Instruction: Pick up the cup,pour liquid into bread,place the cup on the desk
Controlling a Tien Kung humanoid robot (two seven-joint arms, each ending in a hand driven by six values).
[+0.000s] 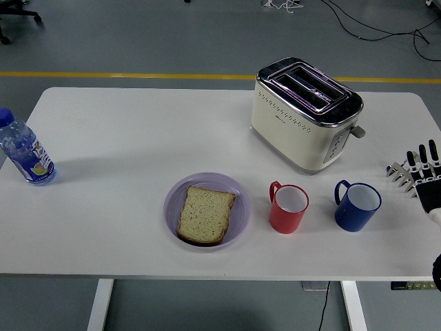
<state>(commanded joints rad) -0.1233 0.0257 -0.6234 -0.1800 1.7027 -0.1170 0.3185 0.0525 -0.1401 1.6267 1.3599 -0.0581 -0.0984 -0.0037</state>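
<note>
A red cup (288, 207) stands upright right of the lilac plate (238, 202), which carries a slice of bread (205, 214). A blue cup (357, 205) stands to the red cup's right, its handle turned to the upper left. My right hand (417, 172) hovers at the table's right edge, well right of the blue cup, with its fingers spread and nothing in them. The left arm is out of view.
A cream toaster (306, 114) stands behind the two cups. A water bottle with a blue cap (24, 152) stands at the table's far left. The table (124, 145) ends just below the plate and cups.
</note>
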